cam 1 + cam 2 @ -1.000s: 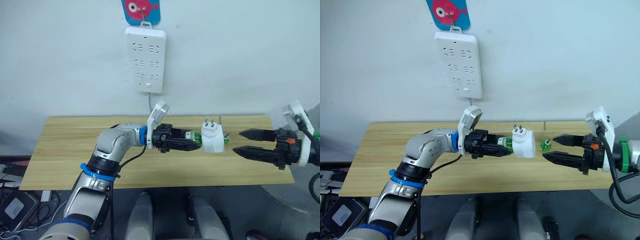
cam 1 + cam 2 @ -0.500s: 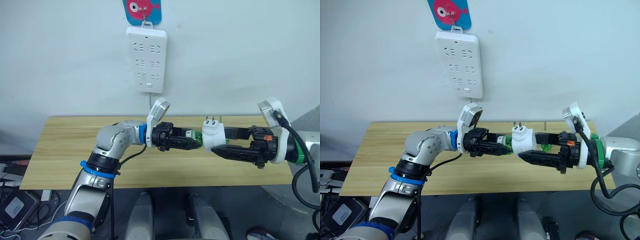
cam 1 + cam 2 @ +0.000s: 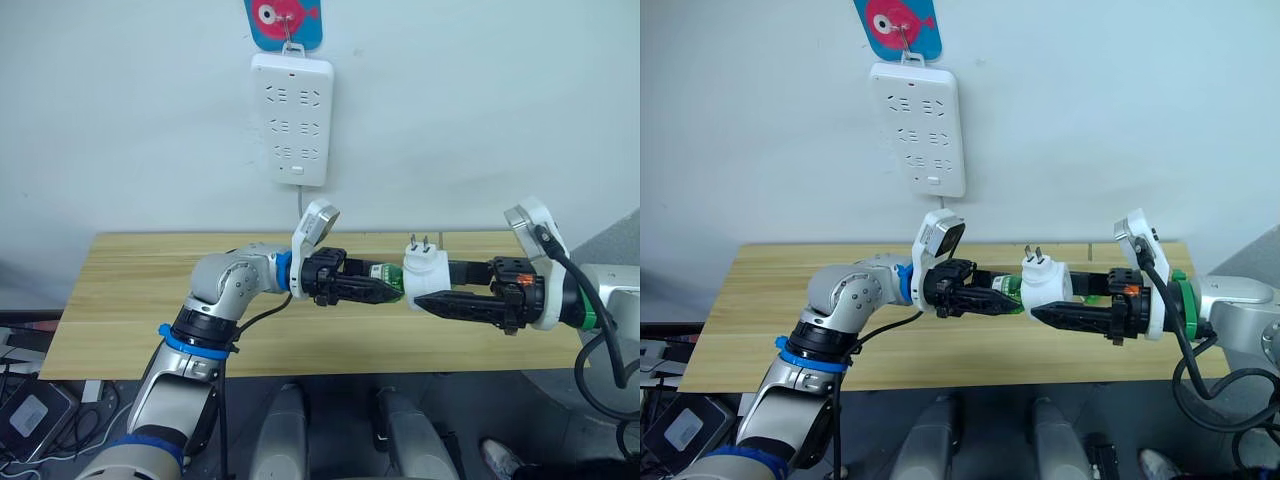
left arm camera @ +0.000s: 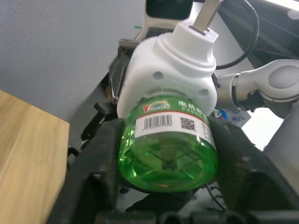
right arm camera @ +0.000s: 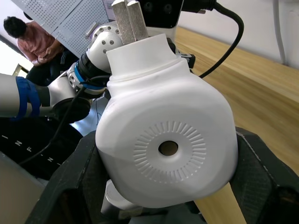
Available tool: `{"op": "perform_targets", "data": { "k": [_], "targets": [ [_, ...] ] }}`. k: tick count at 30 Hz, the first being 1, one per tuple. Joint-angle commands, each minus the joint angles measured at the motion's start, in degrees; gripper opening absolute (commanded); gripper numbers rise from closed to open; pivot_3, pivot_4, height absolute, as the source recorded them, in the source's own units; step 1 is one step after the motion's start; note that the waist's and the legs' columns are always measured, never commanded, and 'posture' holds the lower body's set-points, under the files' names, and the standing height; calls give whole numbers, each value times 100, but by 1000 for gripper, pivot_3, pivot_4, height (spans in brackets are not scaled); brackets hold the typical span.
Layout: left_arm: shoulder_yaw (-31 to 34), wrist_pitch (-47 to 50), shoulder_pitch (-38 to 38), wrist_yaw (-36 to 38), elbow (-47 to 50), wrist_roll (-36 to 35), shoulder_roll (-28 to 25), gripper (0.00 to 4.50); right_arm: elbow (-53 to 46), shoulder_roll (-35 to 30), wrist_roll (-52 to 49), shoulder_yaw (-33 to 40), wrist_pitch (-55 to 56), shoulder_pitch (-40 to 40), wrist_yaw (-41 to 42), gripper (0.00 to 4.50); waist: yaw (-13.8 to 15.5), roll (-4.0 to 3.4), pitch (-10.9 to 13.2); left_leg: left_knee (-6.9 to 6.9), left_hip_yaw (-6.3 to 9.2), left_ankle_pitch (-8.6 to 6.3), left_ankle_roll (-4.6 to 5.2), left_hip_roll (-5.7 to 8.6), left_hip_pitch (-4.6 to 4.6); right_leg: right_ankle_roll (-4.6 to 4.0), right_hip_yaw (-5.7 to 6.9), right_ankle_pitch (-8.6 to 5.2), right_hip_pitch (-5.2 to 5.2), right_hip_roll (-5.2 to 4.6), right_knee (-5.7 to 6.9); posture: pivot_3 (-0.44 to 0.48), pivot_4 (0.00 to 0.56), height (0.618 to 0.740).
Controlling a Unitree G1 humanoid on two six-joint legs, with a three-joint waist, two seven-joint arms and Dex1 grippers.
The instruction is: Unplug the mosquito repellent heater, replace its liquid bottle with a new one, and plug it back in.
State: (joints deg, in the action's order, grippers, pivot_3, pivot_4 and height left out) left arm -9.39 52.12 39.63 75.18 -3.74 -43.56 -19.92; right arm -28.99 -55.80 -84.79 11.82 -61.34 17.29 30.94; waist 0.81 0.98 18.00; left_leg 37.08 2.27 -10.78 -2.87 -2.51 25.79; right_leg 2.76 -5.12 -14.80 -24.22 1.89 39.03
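Observation:
The white mosquito repellent heater hangs above the wooden table, prongs up, with a green liquid bottle still fitted into its base. My left gripper is shut on that bottle from the left. From the right, my right gripper reaches in and is shut on the heater body, one black finger on each side. A small green item lies on the table behind the right gripper's fingers, mostly hidden.
A white power strip hangs on the wall above the table, its cable dropping behind the left arm. A pink-and-blue fish hook holds it. A person sits far off in the right wrist view.
My right gripper has come in from the right and its fingers have closed around the heater. The left gripper has kept its hold on the bottle, almost still.

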Motion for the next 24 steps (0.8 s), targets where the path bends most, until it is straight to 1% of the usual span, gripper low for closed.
{"op": "perform_targets", "data": {
  "k": [1, 2, 3, 4, 6, 7, 9, 10, 11, 12, 15, 17, 19, 21, 24],
  "targets": [
    [118, -412, 33, 45, 158, 176, -179, 4089, -45, -4, -65, 228, 13, -324, -263, 3156, 9, 0, 0, 0, 0, 0, 0, 0, 0, 0, -1, 0, 0, 0, 0, 115, 251, 740],
    [20, -833, -18, 247, 271, 445, -392, 4371, -47, 1, 114, 207, 11, -498, -359, 3156, 17, 0, 0, -1, 0, 0, 0, 0, 0, 0, 1, 0, 0, 0, 0, 115, 251, 740],
    [-73, -1236, -75, 401, 384, 702, -583, 4478, -14, 34, 202, 197, 6, -644, -547, 3156, 18, 0, 0, -1, 1, 0, 0, -1, 0, -3, 1, 2, -1, 0, -1, 123, 248, 740],
    [-137, -1619, -117, 477, 462, 932, -704, 4500, 74, 93, 153, 183, -4, -712, -822, 3156, 9, -1, 0, -3, 1, 0, 0, -1, 0, -7, 0, 4, -2, 1, -1, 123, 248, 740],
    [-266, -2964, -228, 399, 474, 1666, -773, 4500, 152, 203, 35, 184, 8, -767, -1197, 3156, 8, -3, -2, -7, -4, 0, 0, -4, -4, -26, -4, 15, -3, 1, 0, 136, 249, 740],
    [-346, -3750, -275, 300, 387, 2077, -746, 4500, 255, 300, -109, 162, 17, -717, -1526, 3156, 19, -4, -2, -6, -6, 0, 0, -2, -4, -26, -8, 15, -3, 0, 1, 136, 249, 740],
    [-630, -5627, -330, -228, 99, 3243, -689, 4500, 436, 486, -423, 99, 38, -584, -2115, 3156, 57, 3, -8, -2, -8, 1, -1, 0, -4, -27, -10, 15, -1, -2, 0, 150, 246, 740],
    [-707, -6311, -326, -502, -57, 3664, -635, 4500, 526, 544, -633, 63, 32, -523, -2405, 3156, 66, 3, -8, -1, -11, 2, -3, 2, -5, -29, -16, 19, 2, -5, -5, 150, 246, 740],
    [-769, -6697, -322, -853, -75, 4017, -544, 4500, 673, 623, -777, 4, 36, -426, -2805, 3156, 65, 3, -8, 1, -13, 2, -3, 5, -4, -28, -18, 20, 2, -5, -4, 150, 246, 740],
    [-795, -6902, -316, -1074, -97, 4204, -475, 4500, 775, 668, -887, -40, 41, -358, -3100, 3156, 65, 8, -11, 0, -16, 3, -2, 5, -3, -25, -24, 21, 1, -6, -5, 150, 246, 740],
    [-1008, -7400, -296, -1766, -90, 5117, -435, 4500, 915, 751, -1218, -177, 87, -134, -3794, 3156, 66, 12, -13, 0, -21, 3, -1, 9, -1, -22, -31, 22, 0, -9, -7, 155, 244, 740],
    [-1099, -7353, -298, -2199, -19, 5597, -354, 4500, 875, 770, -1386, -280, 105, 11, -4105, 3156, 64, 12, -13, -4, -25, 3, 0, 9, 0, -22, -34, 22, -4, -9, -6, 155, 244, 740],
    [-1167, -7236, -310, -2480, 44, 5857, -251, 4500, 813, 777, -1549, -342, 142, 54, -4357, 3156, 62, 12, -14, -6, -24, 3, 0, 7, 0, -22, -32, 22, -7, -8, -5, 151, 238, 740],
    [-1324, -7164, -317, -2597, 49, 6158, -205, 4500, 763, 803, -1784, -398, 255, 58, -4649, 3156, 62, 12, -14, -7, -21, 2, 0, 6, 0, -22, -28, 22, -6, -7, -5, 151, 238, 740],
    [-1388, -6962, -322, -2886, 25, 6368, -19, 4500, 659, 801, -2016, -478, 378, 55, -4950, 3156, 61, 12, -15, -7, -22, 2, 0, 6, 1, -23, -29, 23, -7, -7, -4, 147, 236, 740]
  ]
}}
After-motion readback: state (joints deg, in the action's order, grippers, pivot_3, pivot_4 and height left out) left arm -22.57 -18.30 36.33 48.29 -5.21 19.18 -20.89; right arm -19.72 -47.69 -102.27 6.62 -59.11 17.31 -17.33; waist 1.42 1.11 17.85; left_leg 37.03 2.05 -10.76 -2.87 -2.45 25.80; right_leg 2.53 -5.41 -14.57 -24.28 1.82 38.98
